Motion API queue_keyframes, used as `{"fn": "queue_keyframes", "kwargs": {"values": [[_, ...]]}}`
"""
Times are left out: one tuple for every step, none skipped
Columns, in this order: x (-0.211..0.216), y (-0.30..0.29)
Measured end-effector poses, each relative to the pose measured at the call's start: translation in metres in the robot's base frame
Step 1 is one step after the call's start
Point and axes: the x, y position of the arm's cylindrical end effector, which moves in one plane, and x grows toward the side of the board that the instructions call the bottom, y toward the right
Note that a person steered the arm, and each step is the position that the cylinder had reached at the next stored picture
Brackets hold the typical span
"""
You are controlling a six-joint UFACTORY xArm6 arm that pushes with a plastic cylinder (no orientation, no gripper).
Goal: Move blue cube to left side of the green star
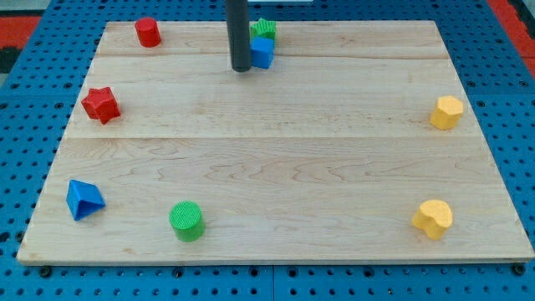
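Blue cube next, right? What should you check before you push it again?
1. My tip beside the blue cube, on its left: ok.
2. Tip touching the cube: cannot tell.
3. Cube left of the green star: not ok, it sits just below the star.
4. Cube apart from the star: not ok, they look pressed together.
5. Red cylinder far off to the view's left: ok.

Looks like a robotics lab/test bench: pale wood counter (276, 167) sits on a blue perforated pegboard base (25, 167), w/ small coloured plastic shape blocks scattered on it & a dark rod (239, 33) hanging from above.
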Motion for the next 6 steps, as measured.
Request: {"fn": "queue_keyframes", "kwargs": {"values": [[-0.001, 0.087], [-0.041, 0.072], [-0.052, 0.002], [-0.051, -0.062], [-0.021, -0.055], [-0.015, -0.112]]}}
